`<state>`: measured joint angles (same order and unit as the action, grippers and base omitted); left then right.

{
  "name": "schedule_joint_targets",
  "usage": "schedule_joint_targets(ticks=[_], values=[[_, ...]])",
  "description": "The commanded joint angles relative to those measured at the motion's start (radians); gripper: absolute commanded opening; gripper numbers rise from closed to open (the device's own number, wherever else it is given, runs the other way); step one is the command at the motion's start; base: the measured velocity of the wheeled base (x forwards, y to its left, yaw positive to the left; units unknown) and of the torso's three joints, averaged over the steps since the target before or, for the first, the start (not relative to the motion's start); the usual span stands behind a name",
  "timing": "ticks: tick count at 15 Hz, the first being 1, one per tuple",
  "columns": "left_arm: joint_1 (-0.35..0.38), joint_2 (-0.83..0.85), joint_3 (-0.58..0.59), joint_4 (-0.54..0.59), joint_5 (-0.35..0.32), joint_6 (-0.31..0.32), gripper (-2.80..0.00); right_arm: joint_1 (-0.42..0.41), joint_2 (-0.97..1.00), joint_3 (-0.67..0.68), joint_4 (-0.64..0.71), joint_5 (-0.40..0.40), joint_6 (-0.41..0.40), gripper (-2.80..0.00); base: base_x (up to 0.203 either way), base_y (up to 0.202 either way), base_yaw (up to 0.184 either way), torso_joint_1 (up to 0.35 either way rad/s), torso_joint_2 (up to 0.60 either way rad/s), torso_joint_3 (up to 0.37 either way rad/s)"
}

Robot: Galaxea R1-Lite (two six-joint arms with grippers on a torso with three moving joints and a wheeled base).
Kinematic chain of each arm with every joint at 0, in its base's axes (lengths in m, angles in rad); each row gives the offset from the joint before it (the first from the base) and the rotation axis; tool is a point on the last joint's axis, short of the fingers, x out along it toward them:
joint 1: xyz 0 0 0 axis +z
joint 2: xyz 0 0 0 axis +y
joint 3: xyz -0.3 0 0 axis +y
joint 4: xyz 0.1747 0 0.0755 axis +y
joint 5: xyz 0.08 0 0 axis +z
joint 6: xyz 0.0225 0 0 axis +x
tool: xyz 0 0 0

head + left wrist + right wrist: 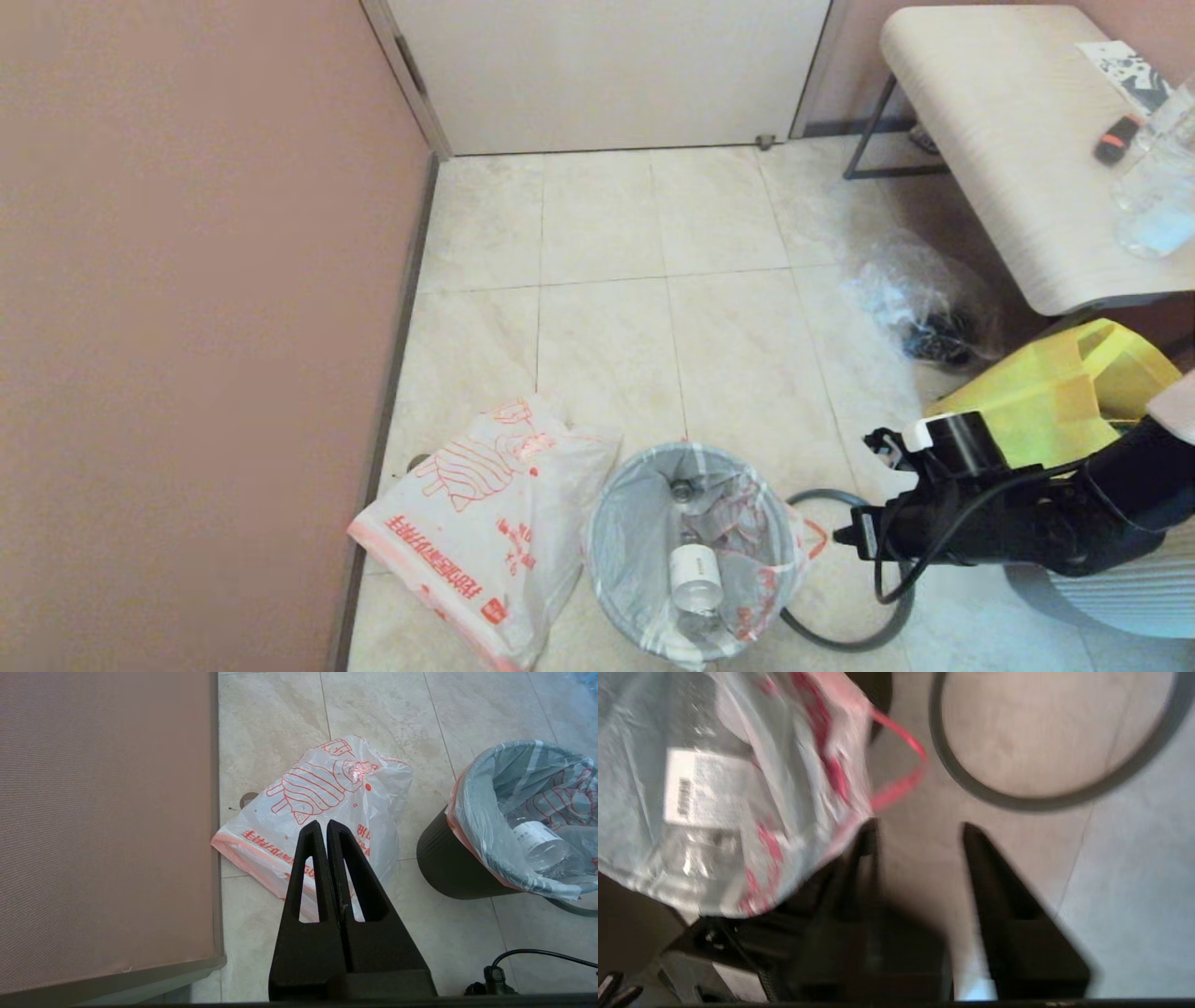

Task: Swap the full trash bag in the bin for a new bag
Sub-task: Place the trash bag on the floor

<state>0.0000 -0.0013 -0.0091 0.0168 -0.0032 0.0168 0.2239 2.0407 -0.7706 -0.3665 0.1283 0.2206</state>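
1. Lower centre of the head view: the bin (695, 560) stands on the floor tiles, the full trash bag (653, 551) still lining it, bottles visible inside, its edge folded over the rim.
2. Lower right: the right gripper (920, 830) hovers beside the bin, fingers parted and empty, near the bag's orange handle (901, 779).
3. The grey hoop rim (845, 597) lies on the floor right of the bin, already off.
4. Best approach, by judgement: close on the handle or the folded edge, not the thin film, then lift straight up so the bin does not tip.
5. Lower left: the new bag (485, 532) lies flat just beside the bin; the left gripper (325, 823) hangs parked above it, fingers closed and empty.
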Motion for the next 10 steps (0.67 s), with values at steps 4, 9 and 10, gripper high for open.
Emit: schedule_joint_targets(ticks=[4,9,10], values=[[0.0,0.001,0.0,0.0,0.0,0.0,-2.8,0.001,0.108,-0.075,-0.007,-0.009,0.0,0.0,0.0,0.0,0.0,0.0,0.0,0.0],[0.0,0.001,0.0,0.0,0.0,0.0,-2.8,-0.009,0.179,-0.118,-0.044,-0.048,-0.015,0.0,0.0,0.0,0.0,0.0,0.0,0.0],[0.0,0.001,0.0,0.0,0.0,0.0,-2.8,-0.009,0.185,-0.127,-0.045,-0.049,-0.019,0.0,0.0,0.0,0.0,0.0,0.0,0.0]])
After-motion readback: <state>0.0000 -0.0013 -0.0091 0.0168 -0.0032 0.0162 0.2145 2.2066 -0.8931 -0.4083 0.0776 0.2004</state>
